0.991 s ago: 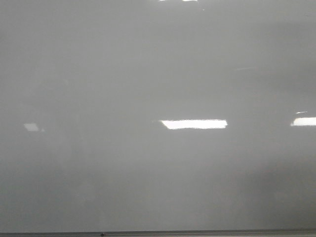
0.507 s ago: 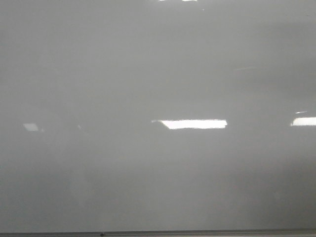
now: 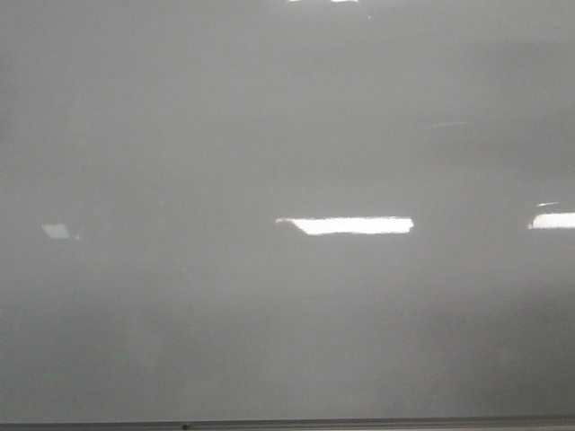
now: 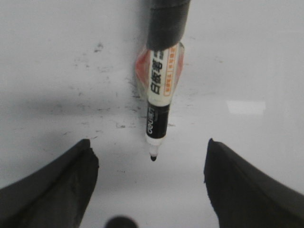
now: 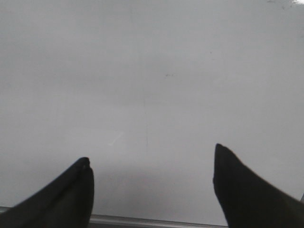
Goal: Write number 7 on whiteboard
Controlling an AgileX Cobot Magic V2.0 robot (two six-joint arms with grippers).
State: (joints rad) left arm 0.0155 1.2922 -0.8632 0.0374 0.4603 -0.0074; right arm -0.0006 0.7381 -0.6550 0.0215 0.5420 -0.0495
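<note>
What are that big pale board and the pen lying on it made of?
The whiteboard looks like a glossy coated panel, since ceiling lights mirror sharply on it; the thin grey strip at its edge looks like metal, though that is a guess. The marker seems to be smooth plastic with a printed label and a dark, probably felt, tip. A shiny clear wrap appears to surround its barrel.

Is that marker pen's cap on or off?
Off. In the left wrist view the marker shows its bare black tip, pointing at the whiteboard. Whether the tip touches the board, I cannot tell.
</note>
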